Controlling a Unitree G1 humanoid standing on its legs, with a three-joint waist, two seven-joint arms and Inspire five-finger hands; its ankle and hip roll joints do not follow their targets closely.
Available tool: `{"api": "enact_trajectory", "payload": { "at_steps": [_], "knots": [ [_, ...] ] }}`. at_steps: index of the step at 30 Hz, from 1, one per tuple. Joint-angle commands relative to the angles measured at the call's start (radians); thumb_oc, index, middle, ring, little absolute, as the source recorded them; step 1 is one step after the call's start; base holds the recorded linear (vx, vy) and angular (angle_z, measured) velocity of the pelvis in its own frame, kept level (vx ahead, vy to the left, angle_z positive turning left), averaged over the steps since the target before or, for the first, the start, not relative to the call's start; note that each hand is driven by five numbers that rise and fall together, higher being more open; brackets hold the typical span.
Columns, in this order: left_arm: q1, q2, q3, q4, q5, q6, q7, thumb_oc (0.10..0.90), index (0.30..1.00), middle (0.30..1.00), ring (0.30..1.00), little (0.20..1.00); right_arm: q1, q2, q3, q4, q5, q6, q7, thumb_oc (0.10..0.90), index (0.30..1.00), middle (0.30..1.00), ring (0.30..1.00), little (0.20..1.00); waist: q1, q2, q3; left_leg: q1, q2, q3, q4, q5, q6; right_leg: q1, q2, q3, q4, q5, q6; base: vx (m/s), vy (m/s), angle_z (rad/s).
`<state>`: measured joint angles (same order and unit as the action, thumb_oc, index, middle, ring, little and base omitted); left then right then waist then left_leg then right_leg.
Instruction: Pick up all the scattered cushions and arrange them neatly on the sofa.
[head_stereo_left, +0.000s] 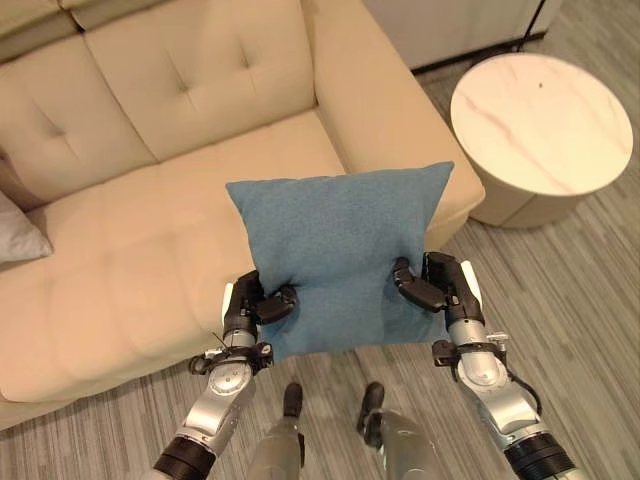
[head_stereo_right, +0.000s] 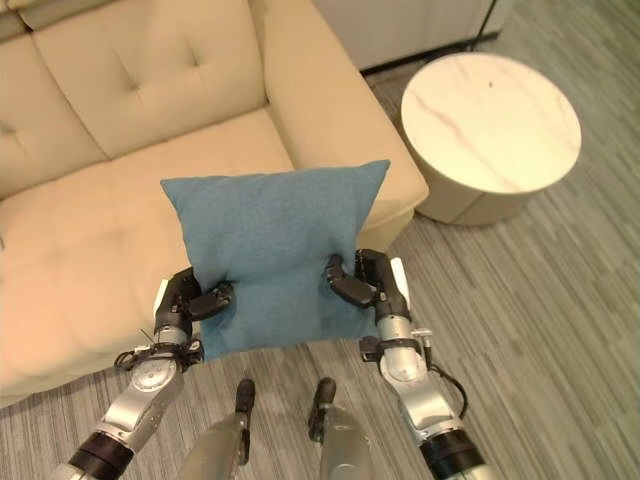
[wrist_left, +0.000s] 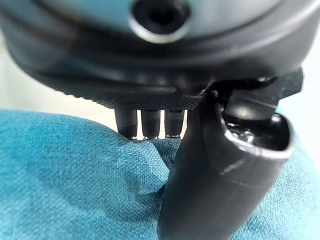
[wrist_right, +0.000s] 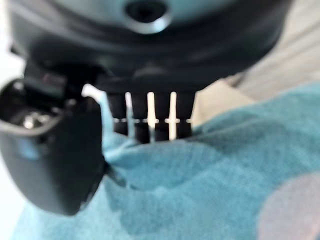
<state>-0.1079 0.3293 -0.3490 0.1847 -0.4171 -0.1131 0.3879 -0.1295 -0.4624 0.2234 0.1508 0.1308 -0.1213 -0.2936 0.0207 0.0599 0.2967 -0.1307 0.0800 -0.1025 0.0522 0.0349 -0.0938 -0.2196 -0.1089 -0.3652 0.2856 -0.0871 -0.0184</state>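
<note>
Left eye view: both hands' fingers pinch blue cushion (head_stereo_left: 340, 255) above sofa (head_stereo_left: 120, 250).

A: Room layout?
B: Beige tufted sofa (head_stereo_left: 150, 190) fills the upper left and centre of the frame, armrest running toward the middle right. Grey-striped plank floor (head_stereo_left: 580, 300) along the bottom and right side.
A: Other furniture?
B: Round side table (head_stereo_left: 540, 125) at upper right, pale marble-look top with a faint vein, standing just beside the armrest. White wall or cabinet front (head_stereo_left: 450, 25) along the top edge behind it.
A: Light?
B: Even and soft.
</note>
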Motion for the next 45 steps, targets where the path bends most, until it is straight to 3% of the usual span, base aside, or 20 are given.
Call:
{"api": "enact_trajectory", "payload": {
  "at_steps": [1, 4, 7, 12, 15, 16, 19, 20, 21, 22, 23, 24, 25, 28, 31, 32, 34, 36, 41, 45],
  "knots": [
    [-0.048, -0.017, -0.035, -0.137, 0.075, -0.142, -0.055, 0.4, 0.3, 0.3, 0.3, 0.3, -0.012, 0.017, -0.006, -0.193, -0.019, -0.149, 0.013, 0.4, 0.3, 0.3, 0.3, 0.3, -0.007, -0.046, -0.176, -0.022, -0.02, 0.091, 0.051, -0.053, -0.008, 0.169, -0.003, 0.001, -0.18, -0.029, 0.088, 0.06, 0.015, 0.59],
    [-0.054, -0.027, -0.033, -0.143, 0.066, -0.151, -0.058, 0.4, 0.3, 0.3, 0.3, 0.3, -0.014, 0.019, -0.037, -0.214, -0.033, -0.143, -0.015, 0.4, 0.3, 0.3, 0.3, 0.3, -0.024, -0.058, -0.193, -0.043, -0.001, 0.247, 0.113, -0.073, 0.015, 0.2, -0.021, -0.05, -0.211, -0.019, 0.094, 0.05, 0.055, 0.82],
    [-0.052, -0.021, -0.029, -0.143, 0.071, -0.147, -0.062, 0.4, 0.3, 0.3, 0.3, 0.3, -0.014, 0.027, -0.041, -0.22, -0.035, -0.138, -0.011, 0.4, 0.3, 0.3, 0.3, 0.3, -0.021, -0.061, -0.214, -0.027, 0.005, 0.299, 0.107, -0.081, 0.027, 0.223, -0.02, -0.071, -0.222, -0.015, 0.098, 0.11, 0.071, 0.55],
    [-0.004, 0.003, -0.009, -0.183, 0.076, -0.13, -0.071, 0.4, 0.3, 0.3, 0.3, 0.3, -0.019, 0.051, -0.019, -0.211, -0.037, -0.129, 0.011, 0.4, 0.3, 0.3, 0.3, 0.3, 0.009, -0.08, -0.242, 0.033, -0.019, 0.287, 0.055, -0.109, 0.059, 0.25, -0.041, -0.073, -0.203, -0.009, 0.122, 0.13, 0.167, 0.12],
    [0.026, 0.015, 0.004, -0.202, 0.076, -0.119, -0.078, 0.4, 0.3, 0.3, 0.3, 0.3, -0.035, 0.071, -0.001, -0.208, -0.041, -0.127, 0.029, 0.4, 0.3, 0.3, 0.3, 0.3, 0.041, -0.084, -0.241, 0.067, -0.052, 0.26, 0.025, -0.13, 0.099, 0.229, -0.084, -0.045, -0.094, -0.01, 0.144, 0.07, 0.314, 0.01],
    [0.028, 0.025, 0.013, -0.205, 0.084, -0.116, -0.077, 0.4, 0.3, 0.3, 0.3, 0.3, -0.039, 0.077, 0.001, -0.218, -0.037, -0.123, 0.039, 0.4, 0.3, 0.3, 0.3, 0.3, 0.046, -0.081, -0.238, 0.087, -0.074, 0.243, 0.008, -0.137, 0.126, 0.203, -0.12, -0.029, 0.004, 0.021, 0.163, 0.04, 0.192, 0.01],
    [0.027, 0.037, 0.025, -0.217, 0.093, -0.109, -0.069, 0.4, 0.3, 0.3, 0.3, 0.3, -0.049, 0.099, 0.011, -0.226, -0.023, -0.122, 0.052, 0.4, 0.3, 0.3, 0.3, 0.3, 0.045, -0.082, -0.213, 0.111, -0.097, 0.216, -0.006, -0.142, 0.161, 0.14, -0.148, 0.038, 0.158, 0.078, 0.178, 0.05, 0.229, 0.15],
    [0.027, 0.037, 0.025, -0.217, 0.093, -0.109, -0.069, 0.4, 0.3, 0.3, 0.3, 0.3, -0.049, 0.099, 0.011, -0.226, -0.023, -0.122, 0.052, 0.4, 0.3, 0.3, 0.3, 0.3, 0.046, -0.083, -0.213, 0.111, -0.098, 0.217, -0.006, -0.142, 0.161, 0.138, -0.15, 0.04, 0.161, 0.077, 0.178, 0.01, 0.079, 0.11],
    [0.022, 0.035, 0.033, -0.214, 0.093, -0.109, -0.066, 0.4, 0.3, 0.3, 0.3, 0.3, -0.049, 0.11, 0.014, -0.233, -0.018, -0.127, 0.056, 0.4, 0.3, 0.3, 0.3, 0.3, 0.043, -0.078, -0.207, 0.113, -0.094, 0.189, -0.013, -0.138, 0.164, 0.079, -0.114, 0.125, 0.209, 0.071, 0.173, 0.01, 0.038, 0.16],
    [0.022, 0.035, 0.033, -0.214, 0.093, -0.109, -0.066, 0.4, 0.3, 0.3, 0.3, 0.3, -0.049, 0.11, 0.014, -0.233, -0.018, -0.127, 0.056, 0.4, 0.3, 0.3, 0.3, 0.3, 0.043, -0.077, -0.208, 0.111, -0.094, 0.189, -0.013, -0.138, 0.164, 0.077, -0.114, 0.125, 0.208, 0.071, 0.173, 0.05, 0.021, 0.38],
    [0.015, 0.028, 0.031, -0.21, 0.097, -0.11, -0.066, 0.4, 0.3, 0.3, 0.3, 0.3, -0.048, 0.109, 0.016, -0.236, -0.024, -0.127, 0.059, 0.4, 0.3, 0.3, 0.3, 0.3, 0.029, -0.081, -0.199, 0.116, -0.097, 0.151, -0.025, -0.131, 0.155, 0.046, -0.042, 0.219, 0.155, 0.013, 0.156, 0.04, -0.016, 0.4],
    [0.015, 0.028, 0.031, -0.21, 0.097, -0.11, -0.066, 0.4, 0.3, 0.3, 0.3, 0.3, -0.048, 0.109, 0.016, -0.236, -0.024, -0.127, 0.059, 0.4, 0.3, 0.3, 0.3, 0.3, 0.03, -0.079, -0.203, 0.111, -0.094, 0.151, -0.026, -0.128, 0.155, 0.043, -0.039, 0.218, 0.149, 0.019, 0.155, 0.09, -0.065, 0.57],
    [0.0, 0.024, 0.022, -0.204, 0.101, -0.108, -0.071, 0.4, 0.3, 0.3, 0.3, 0.3, -0.048, 0.097, 0.01, -0.232, -0.027, -0.125, 0.06, 0.4, 0.3, 0.3, 0.3, 0.3, 0.014, -0.092, -0.197, 0.106, -0.11, 0.115, -0.031, -0.122, 0.148, 0.021, 0.018, 0.282, 0.043, 0.01, 0.147, 0.09, -0.075, 0.51],
    [-0.03, 0.018, 0.012, -0.19, 0.099, -0.107, -0.073, 0.4, 0.3, 0.3, 0.3, 0.3, -0.062, 0.088, 0.006, -0.209, -0.02, -0.125, 0.051, 0.4, 0.3, 0.3, 0.3, 0.3, 0.001, -0.105, -0.195, 0.1, -0.132, 0.068, -0.03, -0.123, 0.138, 0.013, 0.06, 0.325, -0.085, 0.04, 0.141, 0.09, -0.072, 0.73],
    [-0.023, 0.009, 0.014, -0.185, 0.103, -0.104, -0.082, 0.4, 0.3, 0.3, 0.3, 0.3, -0.054, 0.088, -0.002, -0.21, -0.02, -0.128, 0.057, 0.4, 0.3, 0.3, 0.3, 0.3, 0.0, -0.109, -0.196, 0.096, -0.139, 0.062, -0.004, -0.141, 0.13, 0.039, 0.059, 0.318, -0.105, 0.047, 0.133, 0.11, -0.106, 0.83],
    [-0.016, -0.006, 0.013, -0.181, 0.097, -0.105, -0.084, 0.4, 0.3, 0.3, 0.3, 0.3, -0.036, 0.09, -0.015, -0.205, -0.014, -0.131, 0.061, 0.4, 0.3, 0.3, 0.3, 0.3, -0.002, -0.119, -0.199, 0.075, -0.138, 0.064, 0.068, -0.163, 0.093, 0.075, 0.063, 0.314, -0.139, 0.045, 0.114, 0.12, -0.157, 0.33],
    [-0.01, -0.011, 0.009, -0.18, 0.087, -0.107, -0.091, 0.4, 0.3, 0.3, 0.3, 0.3, -0.03, 0.086, -0.018, -0.207, -0.014, -0.131, 0.063, 0.4, 0.3, 0.3, 0.3, 0.3, -0.006, -0.121, -0.199, 0.052, -0.134, 0.064, 0.122, -0.179, 0.082, 0.092, 0.06, 0.297, -0.157, 0.043, 0.106, 0.08, -0.153, 0.32],
    [-0.012, -0.03, -0.006, -0.169, 0.071, -0.106, -0.094, 0.4, 0.3, 0.3, 0.3, 0.3, -0.018, 0.069, -0.038, -0.214, -0.007, -0.13, 0.055, 0.4, 0.3, 0.3, 0.3, 0.3, -0.016, -0.132, -0.177, -0.071, -0.092, 0.113, 0.367, -0.146, 0.043, 0.143, 0.051, 0.251, -0.192, 0.041, 0.079, 0.01, -0.127, 0.66],
    [-0.02, -0.029, -0.011, -0.162, 0.069, -0.097, -0.101, 0.4, 0.3, 0.3, 0.3, 0.3, -0.004, 0.063, -0.052, -0.216, 0.002, -0.12, 0.056, 0.4, 0.3, 0.3, 0.3, 0.3, -0.027, -0.141, -0.179, -0.115, -0.026, 0.209, 0.367, -0.158, 0.07, 0.181, 0.048, 0.208, -0.214, 0.017, 0.069, 0.08, -0.064, 0.36],
    [-0.023, -0.023, -0.016, -0.173, 0.074, -0.075, -0.104, 0.4, 0.3, 0.3, 0.3, 0.3, 0.021, 0.079, -0.073, -0.213, 0.037, -0.12, 0.054, 0.4, 0.3, 0.3, 0.3, 0.3, -0.024, -0.142, -0.194, -0.159, -0.025, 0.199, 0.216, -0.085, 0.062, 0.223, 0.063, 0.202, -0.226, -0.016, 0.072, 0.19, 0.01, 0.29]
  ]
}}
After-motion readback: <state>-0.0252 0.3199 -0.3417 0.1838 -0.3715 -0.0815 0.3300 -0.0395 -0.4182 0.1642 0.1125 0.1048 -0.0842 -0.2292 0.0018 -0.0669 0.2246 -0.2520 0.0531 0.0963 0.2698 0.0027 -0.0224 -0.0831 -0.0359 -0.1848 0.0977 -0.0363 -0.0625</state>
